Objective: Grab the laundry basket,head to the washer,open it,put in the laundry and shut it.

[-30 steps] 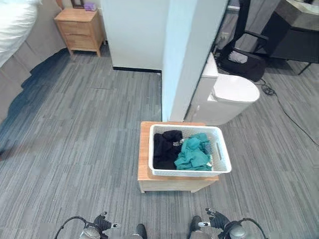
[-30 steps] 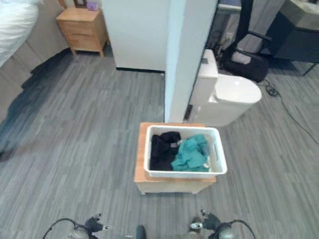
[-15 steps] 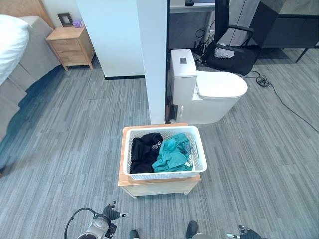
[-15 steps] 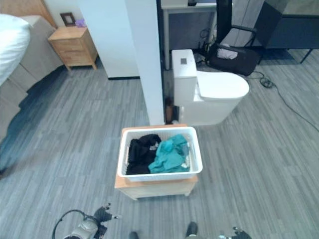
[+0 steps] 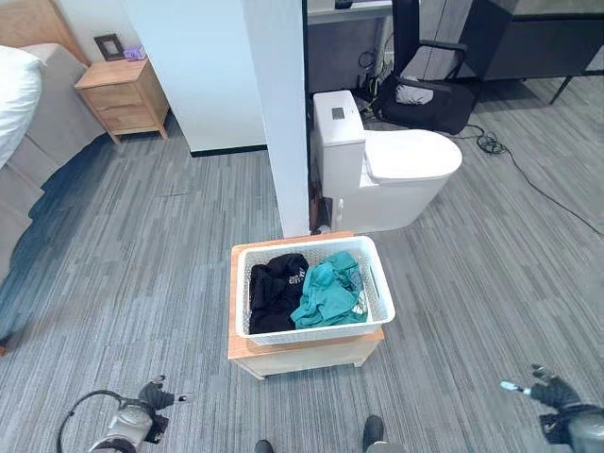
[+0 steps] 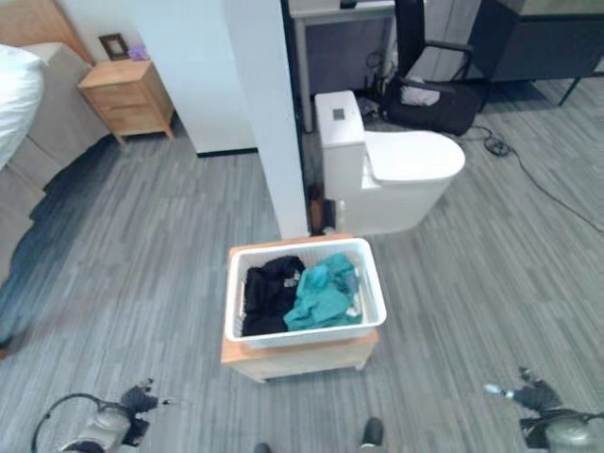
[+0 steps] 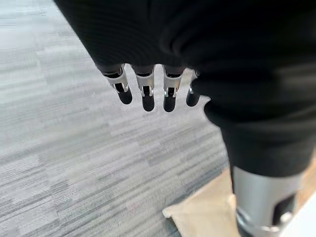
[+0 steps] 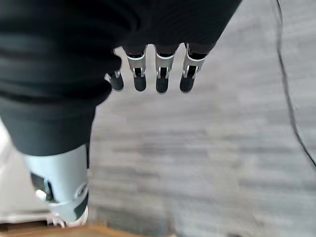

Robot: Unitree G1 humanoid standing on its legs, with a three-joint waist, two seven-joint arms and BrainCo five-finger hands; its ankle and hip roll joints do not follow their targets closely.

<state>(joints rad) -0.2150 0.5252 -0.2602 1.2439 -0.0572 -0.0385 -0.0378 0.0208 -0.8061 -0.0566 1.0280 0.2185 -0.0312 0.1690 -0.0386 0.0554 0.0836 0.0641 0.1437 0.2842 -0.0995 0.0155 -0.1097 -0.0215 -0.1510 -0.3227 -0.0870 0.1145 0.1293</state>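
Left eye view: toilet (image 5: 396,175) and pillar (image 5: 283,113) behind laundry basket (image 5: 313,326).

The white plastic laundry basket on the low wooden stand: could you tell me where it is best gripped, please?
Probably at its two short end walls, one hand per side. The white plastic laundry basket sits level on the low wooden stand, a slot-like opening shows in its right wall, and the left hand and right hand hang open either side.

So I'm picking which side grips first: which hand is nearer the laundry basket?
Left, marginally. The left hand hangs low beside the laundry basket on the robot's left; the right hand sits farther out on the right. Both are open.
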